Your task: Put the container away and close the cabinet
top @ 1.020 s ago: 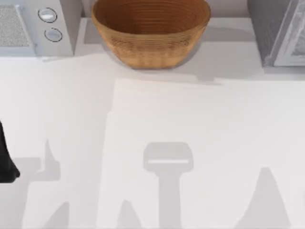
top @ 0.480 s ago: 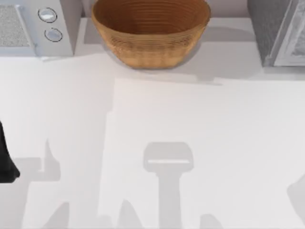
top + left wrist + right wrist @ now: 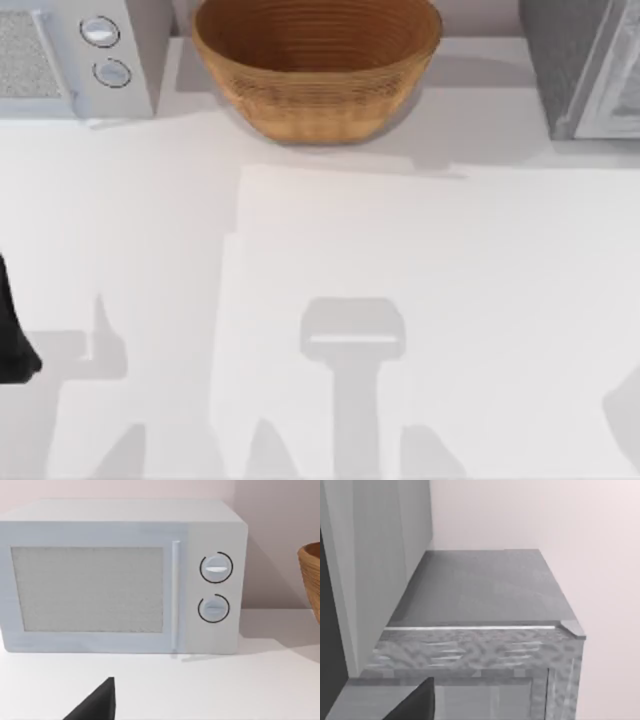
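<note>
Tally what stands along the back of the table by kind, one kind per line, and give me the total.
Microwave, white with two dials, at the left: 1
Woven tan basket, in the middle: 1
Grey cabinet, at the right: 1
Total: 3

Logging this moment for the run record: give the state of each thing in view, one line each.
Microwave: door shut, upright at the table's back left.
Basket: upright, nothing seen inside.
Cabinet: grey, at the back right; open or shut cannot be told.
Left arm: parked at the table's left edge.
</note>
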`<state>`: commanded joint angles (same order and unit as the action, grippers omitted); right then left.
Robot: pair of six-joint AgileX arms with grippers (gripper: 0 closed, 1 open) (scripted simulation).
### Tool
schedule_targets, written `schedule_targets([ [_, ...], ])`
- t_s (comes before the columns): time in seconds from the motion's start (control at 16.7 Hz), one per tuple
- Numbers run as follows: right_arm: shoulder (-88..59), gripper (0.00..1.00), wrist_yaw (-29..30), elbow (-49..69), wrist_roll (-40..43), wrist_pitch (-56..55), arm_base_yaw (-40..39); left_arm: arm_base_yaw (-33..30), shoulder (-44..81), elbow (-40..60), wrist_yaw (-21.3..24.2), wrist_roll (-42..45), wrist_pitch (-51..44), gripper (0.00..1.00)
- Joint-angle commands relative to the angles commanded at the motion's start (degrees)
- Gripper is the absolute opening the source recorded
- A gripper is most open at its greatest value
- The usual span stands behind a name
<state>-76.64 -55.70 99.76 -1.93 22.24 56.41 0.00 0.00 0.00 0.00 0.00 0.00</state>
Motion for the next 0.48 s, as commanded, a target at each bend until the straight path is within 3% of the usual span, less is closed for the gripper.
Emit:
schedule_targets([
  [0.24, 0.93, 1.0, 11.65, -0.07, -0.67, 0.01, -11.38, 0.0, 0.0, 0.0, 0.0, 0.0, 0.0, 1.0],
  [0.48, 1.9, 1.0, 28.41, -0.27, -0.83, 0.3, -28.08, 0.0, 0.0, 0.0, 0.0, 0.0, 0.0, 1.0],
])
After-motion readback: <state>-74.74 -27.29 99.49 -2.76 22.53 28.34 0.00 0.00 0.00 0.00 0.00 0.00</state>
